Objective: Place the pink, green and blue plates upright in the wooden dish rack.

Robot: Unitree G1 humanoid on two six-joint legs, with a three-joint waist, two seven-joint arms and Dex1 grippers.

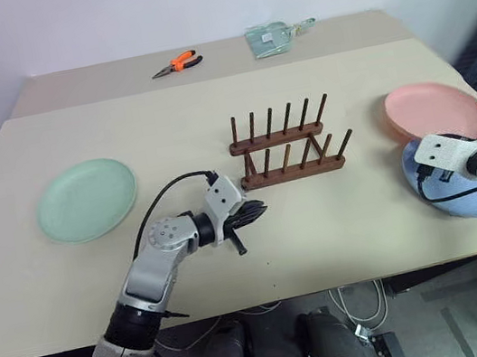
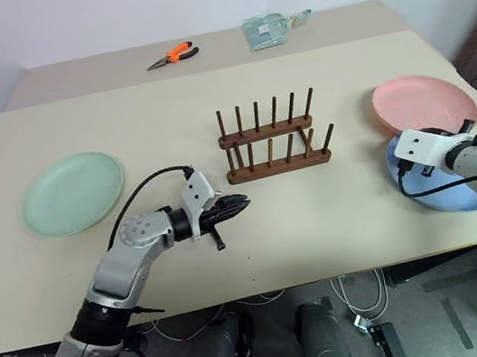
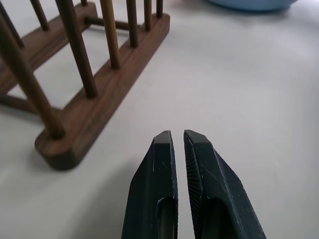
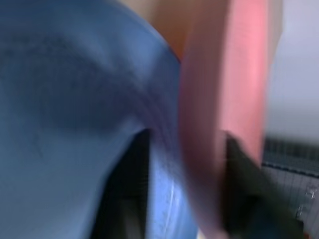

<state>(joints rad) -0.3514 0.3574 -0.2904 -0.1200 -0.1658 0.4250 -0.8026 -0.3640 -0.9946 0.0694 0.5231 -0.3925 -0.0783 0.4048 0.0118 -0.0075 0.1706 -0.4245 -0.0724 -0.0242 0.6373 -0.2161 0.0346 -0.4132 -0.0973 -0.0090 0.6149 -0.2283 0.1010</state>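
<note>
Table (image 1: 166,126) with rack (image 1: 286,145), plates (image 1: 86,199)

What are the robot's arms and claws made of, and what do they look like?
Both arms are silver-grey metal segments with black joints. Each wrist carries a white block, and a black cable loops along each arm. The left claw and right claw each have two black, tapered fingers with ribbed inner faces.
</note>
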